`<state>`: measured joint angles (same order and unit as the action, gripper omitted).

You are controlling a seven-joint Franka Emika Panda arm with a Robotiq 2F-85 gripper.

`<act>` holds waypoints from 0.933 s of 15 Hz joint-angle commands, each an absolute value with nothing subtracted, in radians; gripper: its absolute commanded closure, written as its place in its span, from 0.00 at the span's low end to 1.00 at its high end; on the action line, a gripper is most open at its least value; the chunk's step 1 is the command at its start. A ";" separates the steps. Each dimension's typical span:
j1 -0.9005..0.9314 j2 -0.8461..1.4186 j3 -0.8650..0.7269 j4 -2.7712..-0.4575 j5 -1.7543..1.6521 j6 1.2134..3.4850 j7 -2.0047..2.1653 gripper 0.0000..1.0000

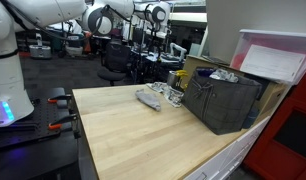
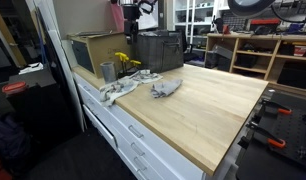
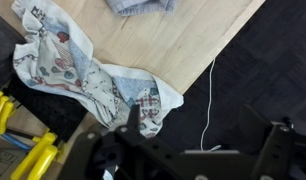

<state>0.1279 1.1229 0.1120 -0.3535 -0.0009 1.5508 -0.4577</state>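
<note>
My gripper (image 3: 207,132) is open and empty, its dark fingers showing at the bottom of the wrist view. It hangs high above the table's edge (image 2: 135,20). Below it lies a crumpled patterned cloth (image 3: 83,70) on the wooden table (image 3: 183,40), partly draped over the edge; the cloth shows in both exterior views (image 2: 118,91) (image 1: 174,93). A grey cloth (image 3: 141,5) lies further in on the table, also seen in both exterior views (image 2: 165,88) (image 1: 148,99).
A dark grey bag (image 1: 223,100) (image 2: 158,50) stands at the table's back. A metal cup (image 2: 107,71) and yellow items (image 2: 126,62) (image 3: 13,130) sit near the patterned cloth. A white cord (image 3: 211,100) hangs over the dark floor beside the table. Shelves (image 2: 263,50) stand behind.
</note>
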 commanded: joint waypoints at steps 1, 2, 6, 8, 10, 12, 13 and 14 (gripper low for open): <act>0.104 1.055 0.142 -0.376 0.047 1.526 -0.506 0.00; 0.100 1.041 0.147 -0.376 0.056 1.518 -0.513 0.00; 0.089 0.981 0.161 -0.374 0.080 1.485 -0.513 0.00; 0.086 0.944 0.160 -0.376 0.087 1.443 -0.499 0.00; 0.081 0.906 0.157 -0.377 0.091 1.388 -0.471 0.00; 0.078 0.866 0.154 -0.378 0.094 1.323 -0.442 0.00; 0.077 0.845 0.154 -0.380 0.096 1.282 -0.424 0.00; 0.072 0.825 0.156 -0.382 0.103 1.240 -0.404 0.00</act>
